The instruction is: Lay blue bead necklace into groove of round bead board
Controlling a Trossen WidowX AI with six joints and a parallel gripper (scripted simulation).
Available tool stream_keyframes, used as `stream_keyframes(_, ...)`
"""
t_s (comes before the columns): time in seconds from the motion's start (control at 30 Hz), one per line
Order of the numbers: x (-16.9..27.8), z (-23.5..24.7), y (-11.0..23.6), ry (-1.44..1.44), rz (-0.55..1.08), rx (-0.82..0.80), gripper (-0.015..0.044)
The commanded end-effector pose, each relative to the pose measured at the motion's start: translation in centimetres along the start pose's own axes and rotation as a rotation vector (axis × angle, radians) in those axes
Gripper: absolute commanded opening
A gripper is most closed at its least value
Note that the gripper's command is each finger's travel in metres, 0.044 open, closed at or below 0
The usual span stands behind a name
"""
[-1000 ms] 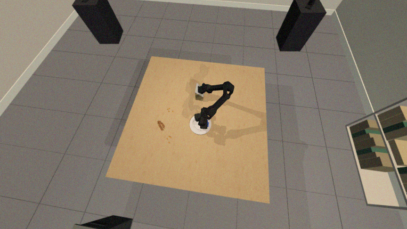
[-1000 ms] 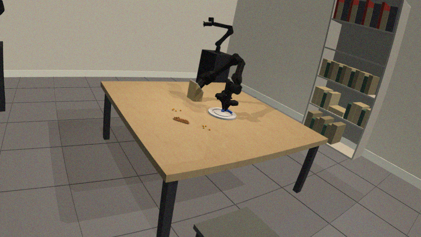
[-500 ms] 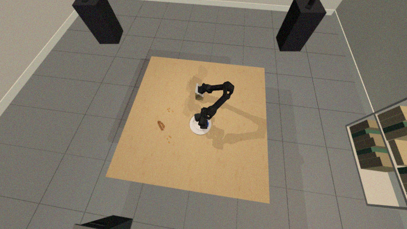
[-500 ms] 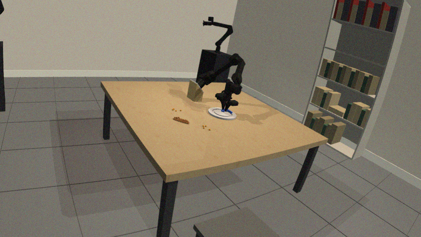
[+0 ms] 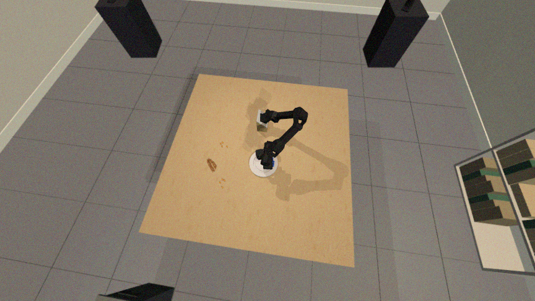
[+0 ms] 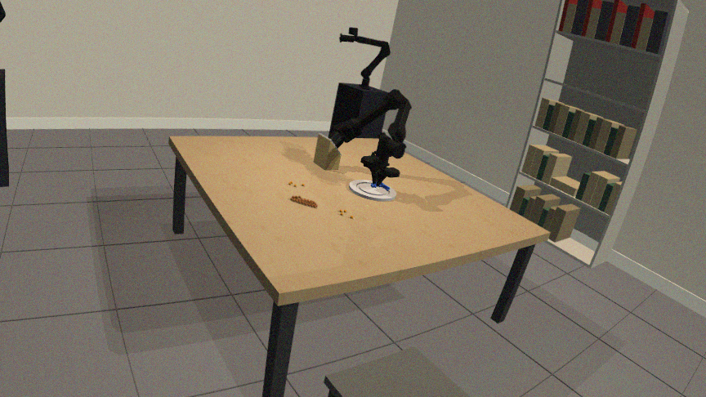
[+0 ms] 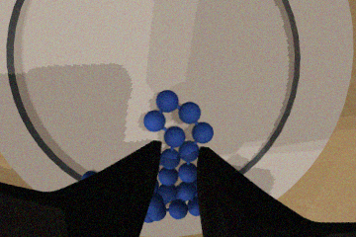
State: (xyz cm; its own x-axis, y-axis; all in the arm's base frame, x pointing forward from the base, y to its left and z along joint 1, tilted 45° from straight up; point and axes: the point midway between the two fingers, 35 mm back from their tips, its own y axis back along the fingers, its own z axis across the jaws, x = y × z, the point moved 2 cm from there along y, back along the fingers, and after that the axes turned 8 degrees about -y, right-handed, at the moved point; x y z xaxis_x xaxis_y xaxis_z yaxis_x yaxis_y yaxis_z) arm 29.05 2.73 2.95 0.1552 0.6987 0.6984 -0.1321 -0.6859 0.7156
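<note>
The blue bead necklace [image 7: 176,153] lies bunched in a heap on the round white bead board [image 7: 79,12] [image 5: 257,167] [image 6: 364,189], near its edge and across its dark ring groove [image 7: 14,84]. My gripper [image 7: 180,153] [image 5: 267,160] [image 6: 380,180] is down over the board and shut on the heap of beads, with several beads squeezed between the two black fingers. A few beads stick out beyond the fingertips toward the board's middle. One bead [image 7: 87,175] peeks out left of the left finger.
A brown bead strand [image 5: 211,164] [image 6: 303,201] and small clusters of loose tan beads [image 5: 223,144] [image 6: 345,213] lie on the wooden table [image 5: 236,218] [image 6: 291,236] left of the board. A tan block [image 6: 326,153] stands at the arm's base. A bookshelf [image 6: 598,122] stands by the right wall.
</note>
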Motion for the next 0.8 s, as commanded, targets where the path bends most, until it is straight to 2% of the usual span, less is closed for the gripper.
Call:
stream_keyframes(0.0,0.02,0.04,0.00,0.002,0.000,-0.001,0.0000)
stream_keyframes(0.77,-0.01,-0.09,0.75,-0.004,0.003,0.002,0.0000)
